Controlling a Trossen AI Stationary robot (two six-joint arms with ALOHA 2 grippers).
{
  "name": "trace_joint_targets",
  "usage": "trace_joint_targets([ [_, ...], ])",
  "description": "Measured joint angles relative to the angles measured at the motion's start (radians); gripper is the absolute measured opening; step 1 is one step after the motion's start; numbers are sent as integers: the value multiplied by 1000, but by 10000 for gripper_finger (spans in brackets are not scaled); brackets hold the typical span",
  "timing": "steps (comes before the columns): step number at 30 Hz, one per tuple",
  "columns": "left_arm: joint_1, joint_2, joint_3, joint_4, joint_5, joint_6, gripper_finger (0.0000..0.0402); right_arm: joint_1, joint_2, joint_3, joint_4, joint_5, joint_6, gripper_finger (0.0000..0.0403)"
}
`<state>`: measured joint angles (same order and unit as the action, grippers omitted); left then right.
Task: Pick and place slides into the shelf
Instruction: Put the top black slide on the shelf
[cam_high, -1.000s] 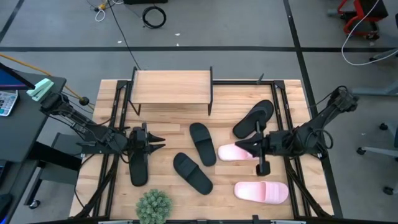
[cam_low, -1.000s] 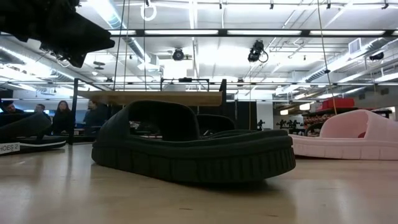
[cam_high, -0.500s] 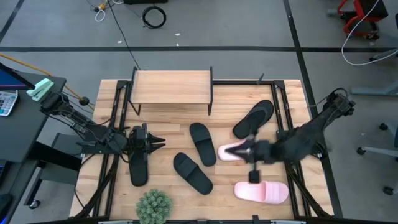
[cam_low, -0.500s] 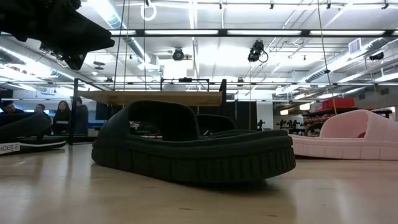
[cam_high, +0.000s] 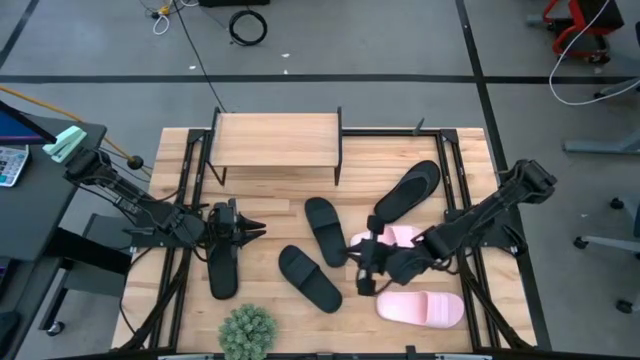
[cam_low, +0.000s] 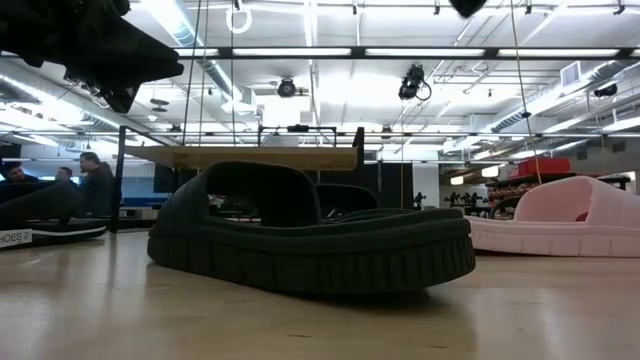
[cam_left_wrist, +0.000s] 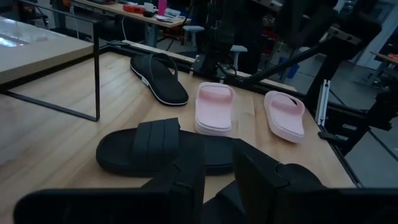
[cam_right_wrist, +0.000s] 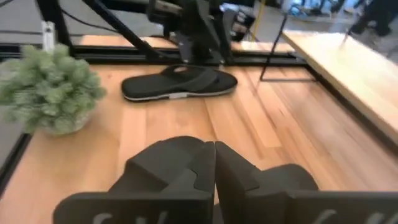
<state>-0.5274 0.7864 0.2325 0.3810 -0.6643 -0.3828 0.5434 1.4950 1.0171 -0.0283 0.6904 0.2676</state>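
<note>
plant (cam_high: 246, 330) by table edge, slides (cam_high: 322, 230) scattered before shelf (cam_high: 276, 140)

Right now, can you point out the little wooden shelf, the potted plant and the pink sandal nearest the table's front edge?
shelf (cam_high: 276, 139): high view, middle of its wooden top board.
potted plant (cam_high: 247, 331): high view, centre of its green leaves.
pink sandal (cam_high: 421, 309): high view, on its wide strap.

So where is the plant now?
In the high view the plant stands at the table's near edge, left of centre, beside a wide black slide and a thin black slide under the left gripper.
</note>
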Motion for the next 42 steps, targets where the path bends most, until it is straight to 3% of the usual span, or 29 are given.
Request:
trace_joint_targets([
  [14,0,0,0,-14,0,1,82,-140,137,-3,22,-58,73,14],
  [22,0,0,0,-44,0,2,74,-280,150,-3,19,-286,49,14],
  [29,0,0,0,-66,0,1,73,-363,150,-3,-61,-338,-36,14],
  [32,0,0,0,-66,0,1,75,-384,150,-3,-122,-425,-112,16],
  [36,0,0,0,-66,0,0,72,-398,176,-2,-140,-519,-149,37],
  [42,0,0,0,-73,0,-37,64,-397,212,-1,-128,-464,-291,106],
])
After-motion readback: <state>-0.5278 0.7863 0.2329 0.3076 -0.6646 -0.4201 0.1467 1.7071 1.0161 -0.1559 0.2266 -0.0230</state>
